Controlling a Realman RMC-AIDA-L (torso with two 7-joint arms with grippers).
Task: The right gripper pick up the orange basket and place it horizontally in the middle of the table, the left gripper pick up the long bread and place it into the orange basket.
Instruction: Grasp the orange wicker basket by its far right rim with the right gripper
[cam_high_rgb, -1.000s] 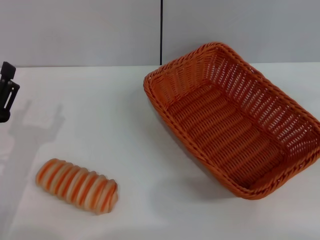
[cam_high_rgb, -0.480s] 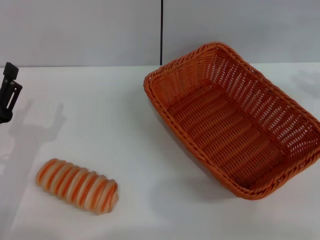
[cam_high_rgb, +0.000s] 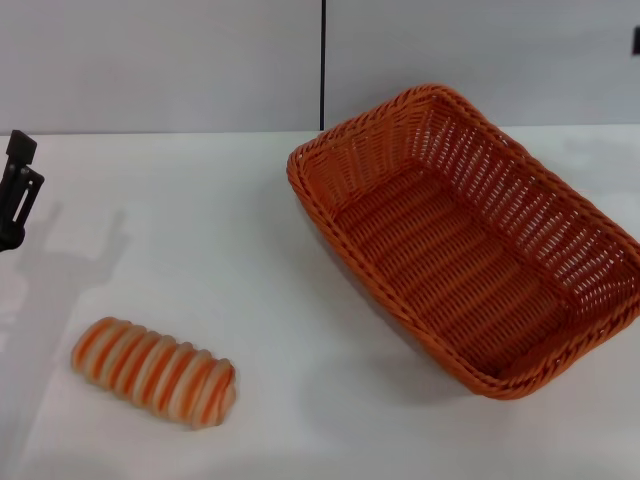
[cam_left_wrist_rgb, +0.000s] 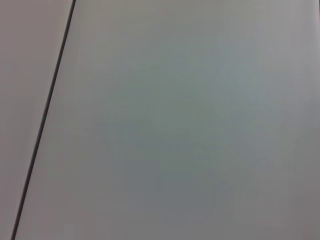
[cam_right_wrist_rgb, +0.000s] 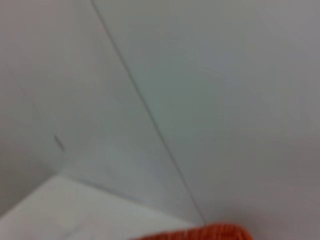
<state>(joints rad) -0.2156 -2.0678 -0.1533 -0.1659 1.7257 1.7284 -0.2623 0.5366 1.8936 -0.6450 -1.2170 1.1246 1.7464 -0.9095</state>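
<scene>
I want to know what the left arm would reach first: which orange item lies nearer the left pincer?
The long bread, the small striped loaf lying on the table's left side below the left pincer. The orange basket sits far right.

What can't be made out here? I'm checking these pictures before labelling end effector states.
- Left end effector: cut off by the head view's left edge; open or shut unclear.
- Right end effector: only a dark sliver at the head view's right edge.
- Orange basket: a blurred rim strip at the right wrist view's edge.
- Long bread: absent from both wrist views.
</scene>
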